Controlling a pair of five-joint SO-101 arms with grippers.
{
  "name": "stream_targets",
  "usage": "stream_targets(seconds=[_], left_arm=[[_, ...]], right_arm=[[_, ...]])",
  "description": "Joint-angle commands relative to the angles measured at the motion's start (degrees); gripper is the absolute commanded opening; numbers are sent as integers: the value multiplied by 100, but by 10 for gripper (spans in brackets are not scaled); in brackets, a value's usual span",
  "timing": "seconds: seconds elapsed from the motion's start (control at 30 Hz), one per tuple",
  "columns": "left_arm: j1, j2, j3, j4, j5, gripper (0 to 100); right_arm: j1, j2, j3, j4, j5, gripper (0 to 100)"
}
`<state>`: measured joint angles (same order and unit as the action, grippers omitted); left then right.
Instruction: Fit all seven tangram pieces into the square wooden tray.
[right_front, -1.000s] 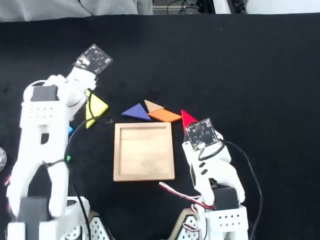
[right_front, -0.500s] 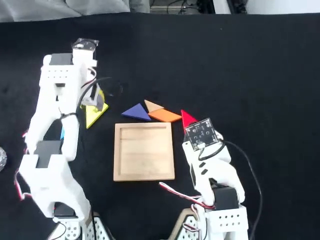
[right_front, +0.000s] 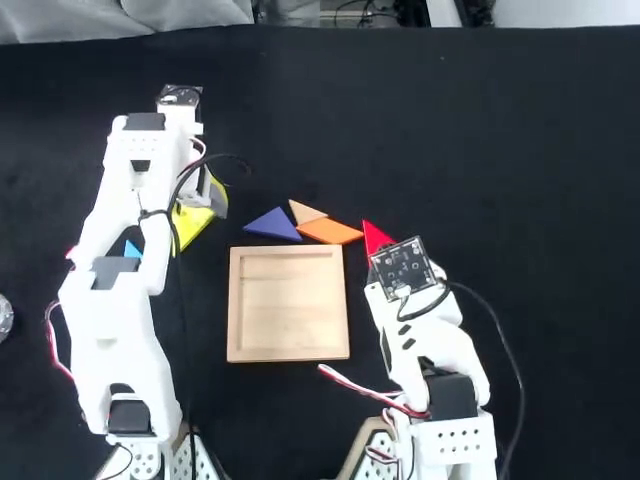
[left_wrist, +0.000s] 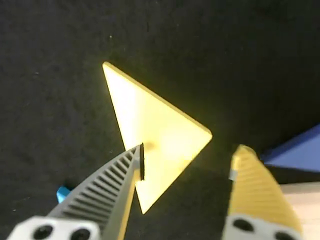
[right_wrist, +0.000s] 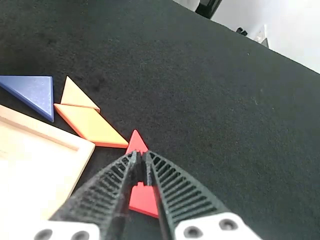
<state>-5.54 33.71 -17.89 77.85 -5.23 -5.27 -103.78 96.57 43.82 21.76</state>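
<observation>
The square wooden tray (right_front: 288, 302) lies empty mid-table. A big yellow triangle (left_wrist: 155, 130) rests flat on the black cloth off the tray's far left corner. My left gripper (left_wrist: 191, 155) hangs open just above it, one finger (left_wrist: 131, 167) over the piece and the other (left_wrist: 250, 172) past its corner. Along the tray's far edge lie a dark blue triangle (right_front: 272, 224), a small tan triangle (right_front: 305, 211), an orange parallelogram (right_front: 330, 231) and a red triangle (right_front: 376, 237). My right gripper (right_wrist: 139, 159) is shut with nothing in it, tips low over the red triangle (right_wrist: 142, 197).
A small light blue piece (right_front: 132, 249) peeks out beside the left arm (right_front: 120, 290). The right arm's base (right_front: 440, 420) stands at the near edge. Black cloth (right_front: 500, 150) stretches bare to the far right. Grey fabric (right_front: 130, 15) lies beyond the table's far edge.
The left arm has swung in and come down over the yellow triangle, its wrist now closer to the tray. The right arm and all pieces have stayed put.
</observation>
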Motion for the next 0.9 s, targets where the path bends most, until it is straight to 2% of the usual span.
stream_targets(seconds=[0.0, 0.17, 0.3, 0.43, 0.5, 0.6, 0.77, 0.87], left_arm=[[-75, 79, -558, -35, 360, 320], [-303, 18, -620, 202, 457, 321], [-593, 35, -576, 378, 853, 317], [-901, -18, -699, 1064, 1565, 317], [-734, -26, -998, 1530, 1451, 317], [-435, 44, -1543, 1960, 862, 317], [-251, 44, -1578, 1846, 756, 323], [-268, 114, -1420, 1512, 756, 323]], right_arm=[[105, -418, -4, 26, 44, 12], [105, -418, -4, 26, 44, 12], [97, -418, -4, 26, 44, 12], [88, -418, -4, 26, 44, 12], [88, -418, -4, 26, 44, 12], [88, -418, -4, 26, 44, 12], [97, -418, -4, 26, 44, 12], [97, -418, -4, 26, 44, 12]])
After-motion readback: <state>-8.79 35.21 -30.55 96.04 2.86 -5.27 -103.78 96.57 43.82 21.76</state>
